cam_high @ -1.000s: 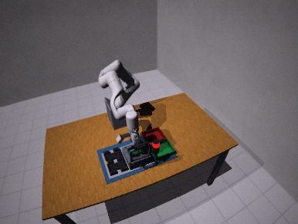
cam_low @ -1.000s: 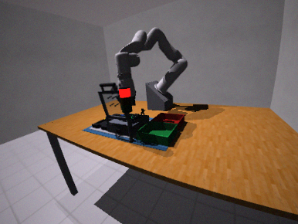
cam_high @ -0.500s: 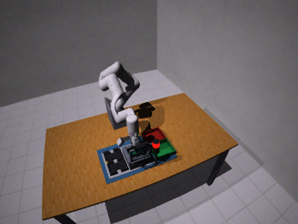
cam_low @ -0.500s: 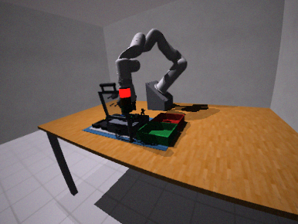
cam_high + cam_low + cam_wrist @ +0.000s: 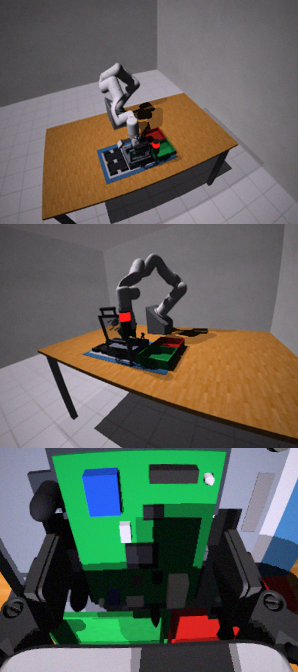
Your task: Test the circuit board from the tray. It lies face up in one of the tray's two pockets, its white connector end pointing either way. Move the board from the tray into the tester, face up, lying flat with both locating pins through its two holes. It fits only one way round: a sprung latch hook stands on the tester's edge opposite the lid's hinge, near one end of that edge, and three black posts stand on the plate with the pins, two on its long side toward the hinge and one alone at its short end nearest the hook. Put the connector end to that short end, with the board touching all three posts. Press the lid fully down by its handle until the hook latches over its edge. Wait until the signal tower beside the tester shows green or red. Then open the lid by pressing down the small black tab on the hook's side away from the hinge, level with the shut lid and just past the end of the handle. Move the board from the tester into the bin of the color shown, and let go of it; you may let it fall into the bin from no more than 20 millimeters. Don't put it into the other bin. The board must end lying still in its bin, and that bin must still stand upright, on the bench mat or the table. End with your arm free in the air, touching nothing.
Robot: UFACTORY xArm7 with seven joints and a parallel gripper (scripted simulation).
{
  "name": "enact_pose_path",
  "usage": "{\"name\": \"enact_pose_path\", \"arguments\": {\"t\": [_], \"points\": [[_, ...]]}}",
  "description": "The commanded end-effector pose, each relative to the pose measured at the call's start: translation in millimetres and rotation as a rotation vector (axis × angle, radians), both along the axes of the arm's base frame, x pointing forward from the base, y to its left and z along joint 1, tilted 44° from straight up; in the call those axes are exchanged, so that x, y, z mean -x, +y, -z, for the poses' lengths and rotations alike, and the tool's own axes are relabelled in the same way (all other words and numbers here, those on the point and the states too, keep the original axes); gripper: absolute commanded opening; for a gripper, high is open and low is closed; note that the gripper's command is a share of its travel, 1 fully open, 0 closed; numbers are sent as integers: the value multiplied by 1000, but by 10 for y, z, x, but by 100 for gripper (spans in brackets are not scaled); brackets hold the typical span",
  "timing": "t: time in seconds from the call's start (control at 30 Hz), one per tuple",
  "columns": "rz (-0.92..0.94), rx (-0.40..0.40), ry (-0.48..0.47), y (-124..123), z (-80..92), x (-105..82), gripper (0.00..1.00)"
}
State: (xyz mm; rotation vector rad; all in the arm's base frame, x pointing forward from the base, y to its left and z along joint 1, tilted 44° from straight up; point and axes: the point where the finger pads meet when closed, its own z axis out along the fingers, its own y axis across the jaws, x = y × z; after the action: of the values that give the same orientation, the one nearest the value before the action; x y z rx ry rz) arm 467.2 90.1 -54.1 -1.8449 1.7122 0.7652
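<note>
The green circuit board (image 5: 136, 524) lies face up on the tester's plate (image 5: 140, 155), with a blue part near its far left corner. My gripper (image 5: 142, 549) is open and low over the board, one finger on each long side of it, with nothing between the fingers held. It also shows in the top and exterior views (image 5: 137, 147) (image 5: 129, 340). The tester's lid (image 5: 108, 322) stands open and upright. The signal tower (image 5: 155, 144) (image 5: 124, 317) beside the tester glows red. The red bin (image 5: 154, 134) (image 5: 168, 341) and the green bin (image 5: 165, 149) (image 5: 157, 355) stand side by side next to the tester.
The black tray (image 5: 116, 162) sits on the blue mat at the tester's other side, both pockets looking empty. The arm's grey base (image 5: 156, 320) stands behind the bins. The table edge runs close in front of the mat.
</note>
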Motion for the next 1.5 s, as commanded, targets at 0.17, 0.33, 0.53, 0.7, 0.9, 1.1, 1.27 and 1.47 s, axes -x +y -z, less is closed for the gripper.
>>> {"name": "enact_pose_path", "arguments": {"t": [0.17,0.33,0.53,0.7,0.9,1.1,1.27,1.47], "points": [[3,1,-3,-12,-6,-15,95],[3,1,-3,-12,-6,-15,95],[3,1,-3,-12,-6,-15,89],[3,1,-3,-12,-6,-15,89],[3,1,-3,-12,-6,-15,85],[3,1,-3,-12,-6,-15,85],[3,1,-3,-12,-6,-15,85],[3,1,-3,-12,-6,-15,81]]}}
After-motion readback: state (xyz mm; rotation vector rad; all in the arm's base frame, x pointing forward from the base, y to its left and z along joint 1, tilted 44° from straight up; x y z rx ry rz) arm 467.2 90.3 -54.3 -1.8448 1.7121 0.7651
